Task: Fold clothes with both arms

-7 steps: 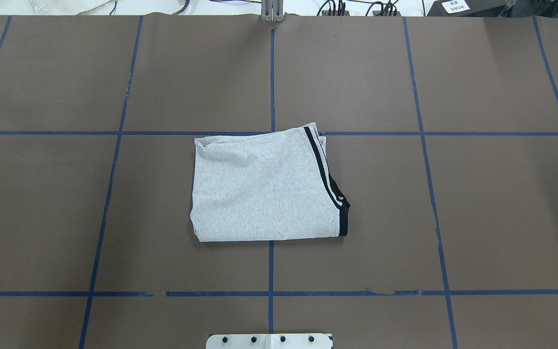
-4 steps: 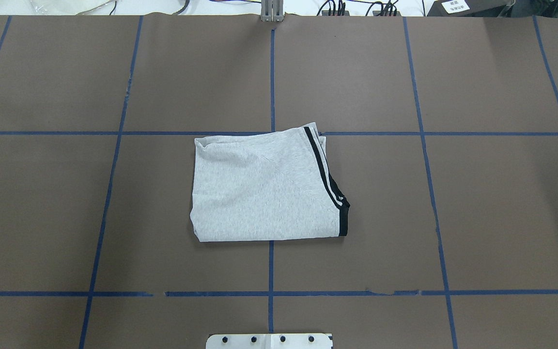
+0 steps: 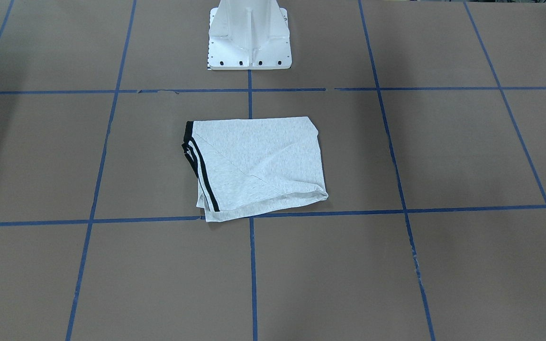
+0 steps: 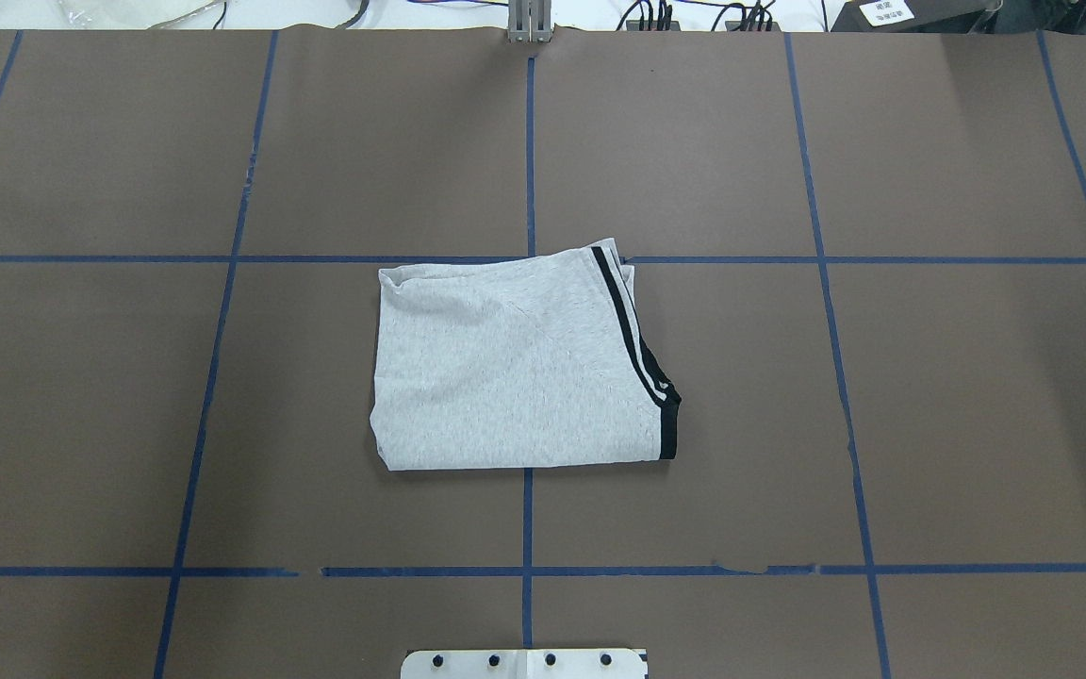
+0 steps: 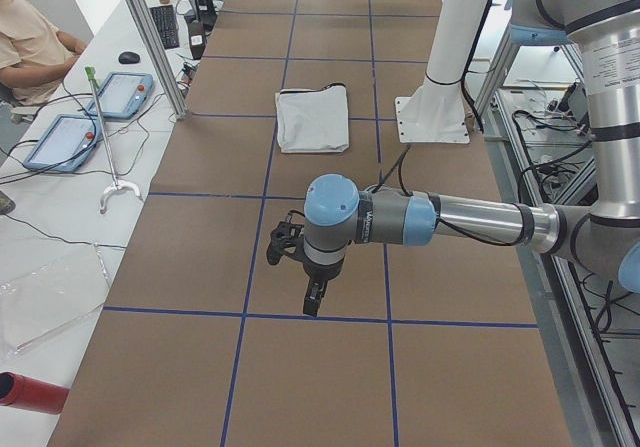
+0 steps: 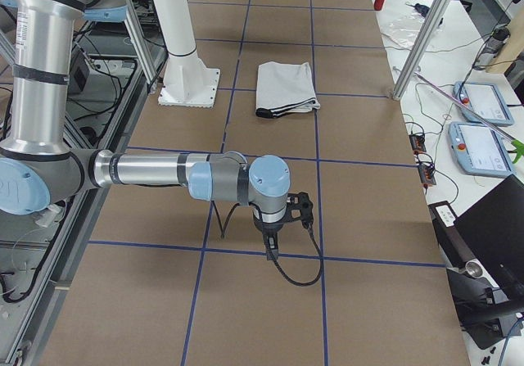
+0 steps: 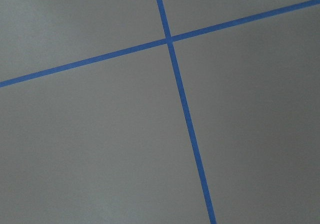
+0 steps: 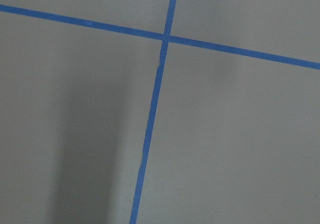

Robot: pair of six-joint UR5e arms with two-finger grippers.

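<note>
Basically done, I'd say: shirt (image 4: 515, 368) lies folded mid-frame, left gripper (image 5: 312, 297) and right gripper (image 6: 271, 240) well clear, jaw state can't tell; next, at most a tidy-up.

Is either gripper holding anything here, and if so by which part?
Nothing is held. The T-shirt lies folded on the table, far from the left gripper and the right gripper.
</note>
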